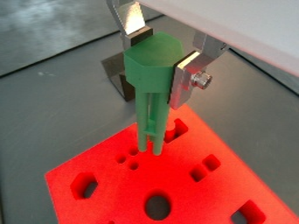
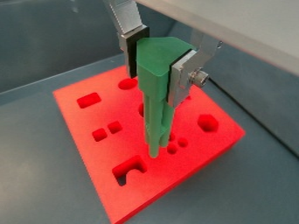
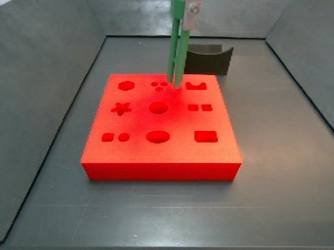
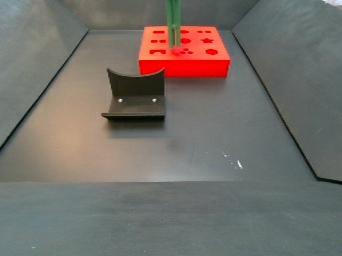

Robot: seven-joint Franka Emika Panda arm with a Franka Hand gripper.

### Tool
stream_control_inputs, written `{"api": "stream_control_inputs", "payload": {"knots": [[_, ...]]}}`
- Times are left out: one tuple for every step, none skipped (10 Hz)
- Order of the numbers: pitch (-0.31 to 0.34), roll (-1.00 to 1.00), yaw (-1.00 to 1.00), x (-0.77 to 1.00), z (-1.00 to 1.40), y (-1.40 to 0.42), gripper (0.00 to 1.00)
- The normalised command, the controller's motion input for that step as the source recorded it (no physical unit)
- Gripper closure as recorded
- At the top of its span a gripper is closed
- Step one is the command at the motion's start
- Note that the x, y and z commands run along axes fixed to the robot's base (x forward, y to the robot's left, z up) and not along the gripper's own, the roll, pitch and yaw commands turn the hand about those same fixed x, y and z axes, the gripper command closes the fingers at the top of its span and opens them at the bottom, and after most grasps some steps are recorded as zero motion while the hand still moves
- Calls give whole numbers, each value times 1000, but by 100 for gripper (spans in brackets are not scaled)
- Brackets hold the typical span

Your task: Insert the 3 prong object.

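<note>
Gripping the upright 3 prong object [image 2: 156,96] firmly, the gripper [image 2: 158,63] is hovering over the red block [image 3: 163,161], needing its prongs squared to the small holes near the block's 12 o'clock edge before easing straight down.

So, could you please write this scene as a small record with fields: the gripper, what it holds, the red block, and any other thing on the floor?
gripper: above the red block, shut on the 3 prong object
3 prong object: green, held upright, prongs pointing down, tips at the block's top face; whether they are already in the holes cannot be told
red block: flat on the dark floor, top face with many shaped holes
dark grey curved block: on the floor, apart from the red block
</note>
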Motion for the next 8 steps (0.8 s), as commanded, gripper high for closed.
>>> {"api": "stream_control_inputs", "payload": {"knots": [[-304, 0, -529, -329, 0, 100, 100], [-210, 0, -466, -366, 377, 23, 100], [-134, 0, -451, -366, 380, 0, 100], [-43, -17, -149, 0, 0, 0, 100], [0, -16, -20, 43, -20, 0, 100], [-59, -19, -26, 0, -66, 17, 100], [-176, -124, -120, 0, -220, 54, 100], [-240, -191, -206, -86, -254, 126, 100]]}}
